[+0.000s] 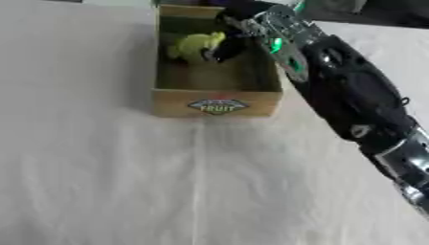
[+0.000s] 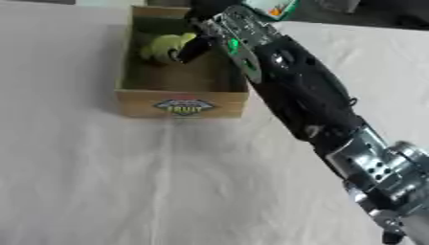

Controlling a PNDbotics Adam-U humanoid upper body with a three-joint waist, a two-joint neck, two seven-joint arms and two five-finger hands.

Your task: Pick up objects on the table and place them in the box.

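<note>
A white cloth covers the table (image 1: 100, 191), bare of loose objects in the stretch in view. The robot's right arm (image 1: 352, 95) runs from the near right corner up to the far middle, its forearm passing just over the right wall of the box. The cardboard box (image 1: 216, 106), with a "FRUIT" label on its near wall, stands at the far centre. Inside it, toward the far left, sits a yellow-green object (image 1: 194, 46), rounded and soft-looking; what it is I cannot make out. The right hand (image 1: 228, 48) reaches down into the box, its dark fingers (image 2: 191, 48) against the object's right side; whether they pinch it or are parting from it cannot be told. The left hand does not show.

The risks, as I judge them: the forearm lies so near the right wall that lifting out at a slant could catch the rim and drag or tip the box. If the fingers have not fully let go, the object could ride up with the hand and fall outside.
</note>
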